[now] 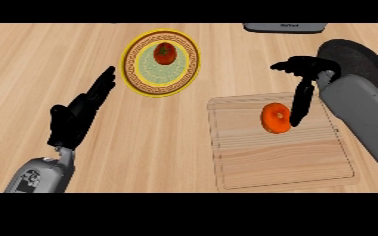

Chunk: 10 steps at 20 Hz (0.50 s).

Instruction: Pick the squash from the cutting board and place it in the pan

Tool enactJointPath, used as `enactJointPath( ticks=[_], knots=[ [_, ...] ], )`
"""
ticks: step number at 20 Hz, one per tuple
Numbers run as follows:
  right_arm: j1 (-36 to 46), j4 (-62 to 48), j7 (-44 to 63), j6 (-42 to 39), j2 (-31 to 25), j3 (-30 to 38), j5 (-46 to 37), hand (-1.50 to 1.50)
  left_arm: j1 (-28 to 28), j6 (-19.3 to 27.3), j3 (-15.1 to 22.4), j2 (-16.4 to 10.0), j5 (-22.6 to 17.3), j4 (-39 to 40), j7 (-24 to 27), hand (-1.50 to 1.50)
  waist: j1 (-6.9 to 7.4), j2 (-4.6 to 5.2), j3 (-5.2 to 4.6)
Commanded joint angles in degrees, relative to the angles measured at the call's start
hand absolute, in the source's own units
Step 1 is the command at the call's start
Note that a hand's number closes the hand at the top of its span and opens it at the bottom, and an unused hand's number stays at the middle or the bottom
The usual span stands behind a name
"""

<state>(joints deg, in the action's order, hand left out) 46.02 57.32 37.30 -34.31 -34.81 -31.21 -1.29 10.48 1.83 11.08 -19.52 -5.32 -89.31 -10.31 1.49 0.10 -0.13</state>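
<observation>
Left forearm [40,175], grey, one: enters at the counter's near edge, left corner, slanting away and to the right. Left hand [74,117], black, one: fingers straight and pressed together, pointing toward the plate, holding nothing, clear of every item.

Right forearm [354,105], grey, one: comes in from the counter's right edge, above the board's far right corner. Right hand [310,72], black, one: spread, with some fingers reaching left and one long finger [301,102] hanging down to meet the squash's right side; nothing pinched.

Cutting board [280,165], pale wood, one: lies on the counter [148,145] toward its near right corner.

Squash [275,118], orange, rounded, one: rests on the cutting board, near its far edge, about midway across.

Pan [354,55], dark, round, one: by the counter's right edge, beyond the board, partly hidden by the right hand.

Plate [129,72], yellow with a brown patterned rim, one: toward the far edge, left of centre.

Tomato [164,53], red, one: on the plate.

Grey appliance [284,27], one: at the far edge, cut off; its pale marking cannot be read.
</observation>
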Motion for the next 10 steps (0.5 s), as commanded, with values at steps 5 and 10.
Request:
enactJointPath(
  ticks=[5,10],
  knots=[
    [2.3,-1.8,11.5,-7.9,7.9,1.7,0.2,-1.50,-2.1,-1.2,-1.9,0.7,1.0,0.0,1.1,0.00,-1.13,-0.12,0.11],
    [2.9,-1.6,14.5,-7.0,8.9,1.5,-3.7,-1.50,-0.2,-0.5,-1.1,2.7,2.3,-1.5,-2.7,0.00,-1.23,-0.07,0.12]
  ],
)
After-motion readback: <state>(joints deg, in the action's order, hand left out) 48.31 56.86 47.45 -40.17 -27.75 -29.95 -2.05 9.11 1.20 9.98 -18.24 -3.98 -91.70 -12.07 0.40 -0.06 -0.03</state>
